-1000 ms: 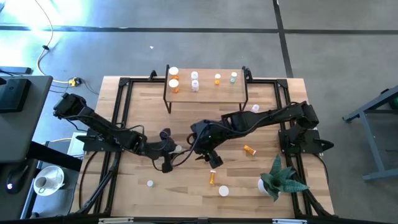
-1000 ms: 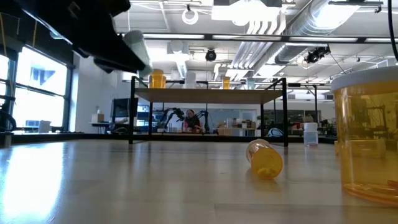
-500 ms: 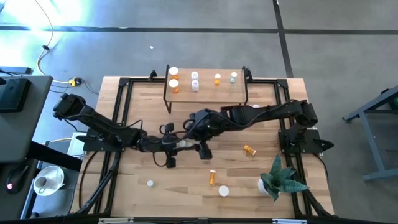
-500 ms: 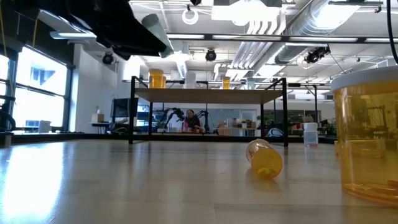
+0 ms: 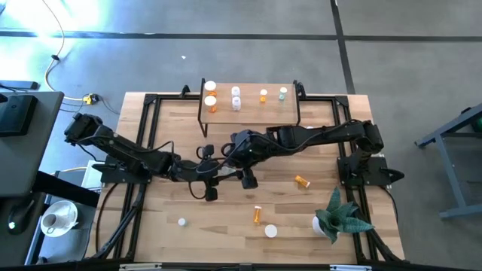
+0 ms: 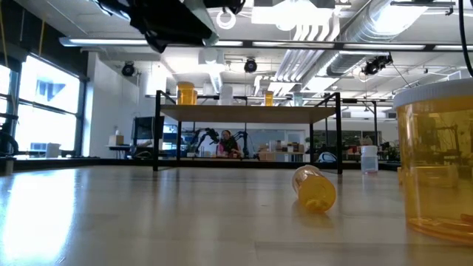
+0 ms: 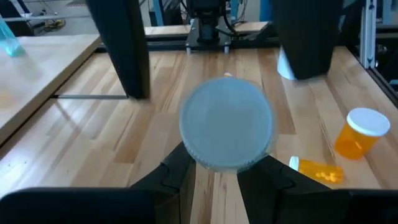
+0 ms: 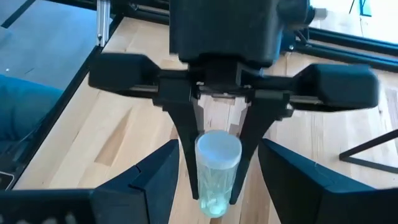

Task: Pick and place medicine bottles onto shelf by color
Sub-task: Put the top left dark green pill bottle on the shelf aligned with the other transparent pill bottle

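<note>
Your left claw (image 8: pixel 214 180) grips the pale bottle (image 8: pixel 216 171) short of the shelf (image 5: pixel 248 109), its long axis pointing straight between your right claw (image 7: pixel 217 74)'s open fingers, nearest.

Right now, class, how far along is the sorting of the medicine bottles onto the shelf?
Done: six bottles stand on the shelf. In hand: the left gripper is shut on a pale vial, facing the open right gripper above mid-table. Left: an orange bottle on its side and others nearer the plant.

You get the table (image 5: pixel 181 203) from straight overhead and level from its surface; both wrist cameras closely face one pale bottle (image 8: pixel 217 171)
</note>
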Controlling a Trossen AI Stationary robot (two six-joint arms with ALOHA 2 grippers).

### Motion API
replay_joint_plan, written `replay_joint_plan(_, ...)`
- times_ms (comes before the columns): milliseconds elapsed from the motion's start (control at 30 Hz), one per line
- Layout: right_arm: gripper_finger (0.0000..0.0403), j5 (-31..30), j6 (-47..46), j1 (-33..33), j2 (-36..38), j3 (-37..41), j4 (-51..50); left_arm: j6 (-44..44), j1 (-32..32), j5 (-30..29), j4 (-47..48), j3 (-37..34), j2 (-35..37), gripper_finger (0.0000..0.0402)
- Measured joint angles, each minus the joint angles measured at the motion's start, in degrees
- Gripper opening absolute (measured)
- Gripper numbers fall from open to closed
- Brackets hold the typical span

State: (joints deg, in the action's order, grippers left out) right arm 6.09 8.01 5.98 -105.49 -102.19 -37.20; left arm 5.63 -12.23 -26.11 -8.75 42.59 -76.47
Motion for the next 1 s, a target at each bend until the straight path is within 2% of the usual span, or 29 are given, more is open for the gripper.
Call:
replay_joint_plan(533,0.0205,-0.21,-0.02,0.00,0.04,0.00,0.17,-1.33,0.00,-1.11,-0.44,2.65,0.02,0.0093)
replay_joint_plan(867,0.0120,-0.44,-0.46,0.00,0.04,0.00,0.16,-1.33,0.00,-1.55,0.17,2.67,0.02,0.0093)
replay_joint_plan(1000,0.0103,-0.44,-0.48,0.00,0.04,0.00,0.12,-1.33,0.00,-1.55,0.15,2.67,0.02,0.0093)
